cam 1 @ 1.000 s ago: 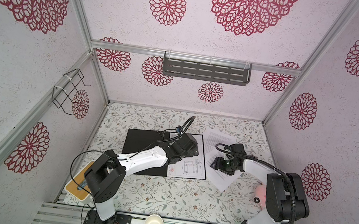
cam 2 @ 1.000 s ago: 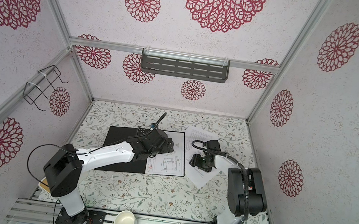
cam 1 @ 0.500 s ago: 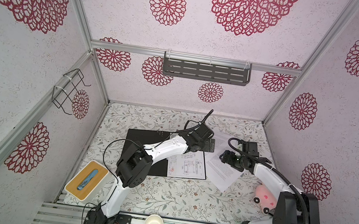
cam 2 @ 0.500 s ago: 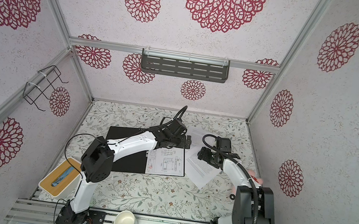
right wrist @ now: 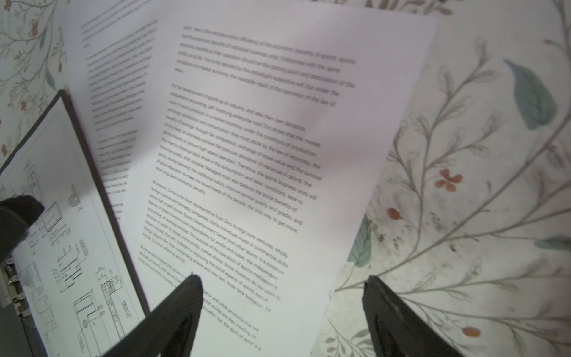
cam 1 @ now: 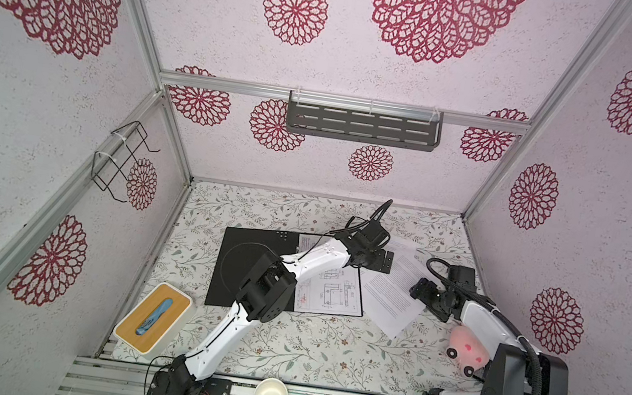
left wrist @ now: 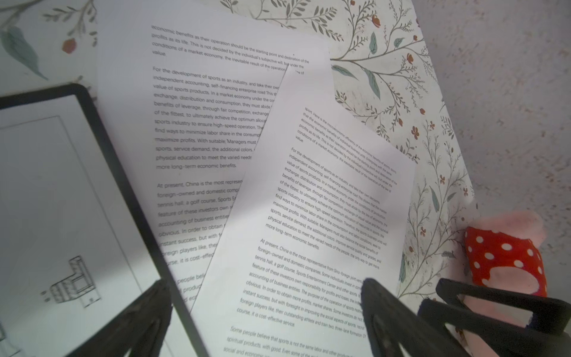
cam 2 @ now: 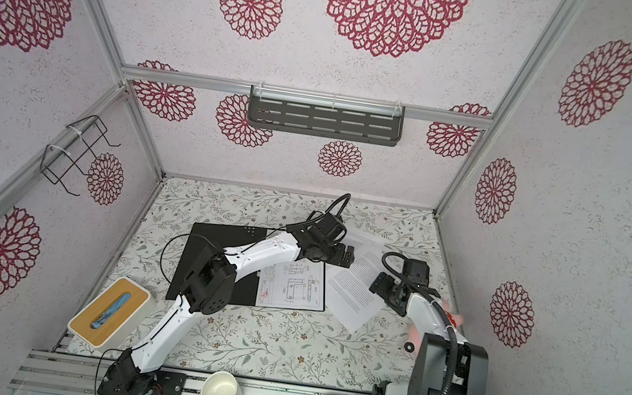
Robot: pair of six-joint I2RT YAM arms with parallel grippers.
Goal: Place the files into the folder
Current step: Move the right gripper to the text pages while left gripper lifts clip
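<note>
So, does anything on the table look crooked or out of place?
Yes: the upper text sheet lies skewed across the lower text sheet, and both are outside the open folder, along its edge. Only the drawing sheet sits square inside it.

Both top views look down from high up and far off, side by side, so both show the whole desk [cam 1: 306,344] and both arms. Each wrist camera hangs close over the desk and looks down past its own fingers [left wrist: 389,315]. Both wrist views share the two text sheets [left wrist: 324,201] and one edge of the folder [left wrist: 128,185].
</note>
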